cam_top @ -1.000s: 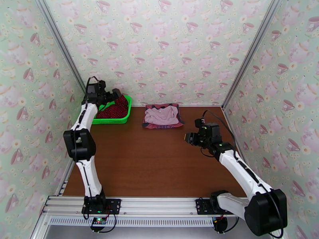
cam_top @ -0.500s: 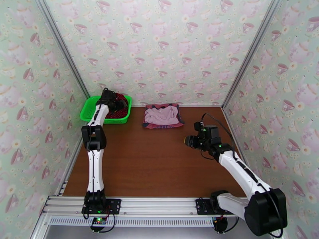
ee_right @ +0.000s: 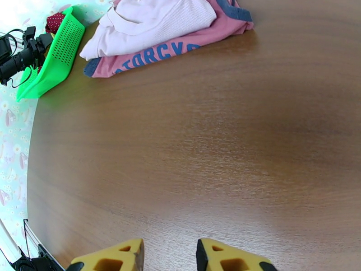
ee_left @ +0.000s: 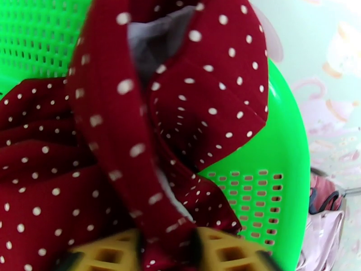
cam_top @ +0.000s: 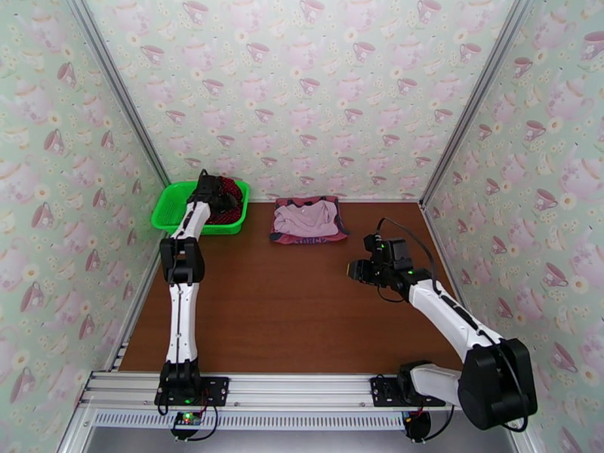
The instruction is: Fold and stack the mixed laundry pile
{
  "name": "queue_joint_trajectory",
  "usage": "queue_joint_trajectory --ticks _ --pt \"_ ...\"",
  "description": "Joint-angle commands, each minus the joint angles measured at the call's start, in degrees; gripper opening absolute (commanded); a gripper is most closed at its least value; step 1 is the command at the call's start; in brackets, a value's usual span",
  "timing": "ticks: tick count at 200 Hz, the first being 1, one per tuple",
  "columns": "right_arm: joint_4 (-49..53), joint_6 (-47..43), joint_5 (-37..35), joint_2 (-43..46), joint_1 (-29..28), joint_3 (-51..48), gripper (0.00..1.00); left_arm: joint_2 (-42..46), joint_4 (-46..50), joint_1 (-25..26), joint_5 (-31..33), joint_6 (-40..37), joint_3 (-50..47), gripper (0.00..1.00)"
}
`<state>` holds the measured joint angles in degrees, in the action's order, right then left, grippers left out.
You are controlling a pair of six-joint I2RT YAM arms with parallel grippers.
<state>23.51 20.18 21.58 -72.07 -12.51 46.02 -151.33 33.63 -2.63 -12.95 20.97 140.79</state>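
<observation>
top external view: at the upper left of the frame the left gripper (cam_top: 217, 192) sits over the green basket (cam_top: 167, 211), where the dotted cloth (cam_top: 232, 207) lies heaped. left wrist view: its yellow fingers (ee_left: 104, 256) are clenched on a twisted band of that cloth, which runs from the top of the frame down to the pinch at the bottom edge. the rest lies crumpled at lower left against the basket's mesh wall, with no clear long axis.

at upper centre the tank top (cam_top: 309, 238) lies folded on the table (cam_top: 287, 318) with the pale pink piece (cam_top: 306, 217) folded on top. the stack's long axis runs left to right, its lettered edge toward the bottom of the frame. at centre right the right gripper (cam_top: 353, 269) hangs over bare wood, well apart from the stack, fingers parted and empty.

the cloth looks light, limp and thin. it will likely drape, trail and perhaps catch on the mesh. a bunched pinch lifts it, but a hem or corner would probably serve better for spreading it flat.
</observation>
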Motion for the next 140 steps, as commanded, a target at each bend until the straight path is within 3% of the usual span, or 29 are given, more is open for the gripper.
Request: queue_joint_trajectory --ticks 1,93,140 --pt "-0.51 -0.51 1.65 -1.01 -0.15 0.70 0.36 0.22 -1.58 0.32 1.23 0.01 2.30 0.00" --pt "-4.43 -2.96 8.71 -1.83 -5.06 2.34 0.35 23.48 9.80 -1.73 -0.61 -11.54 3.92 0.00" --pt "-5.75 -8.06 12.99 -3.73 -11.41 7.91 0.47 29.23 14.03 -2.28 -4.77 -10.15 6.89 0.00"
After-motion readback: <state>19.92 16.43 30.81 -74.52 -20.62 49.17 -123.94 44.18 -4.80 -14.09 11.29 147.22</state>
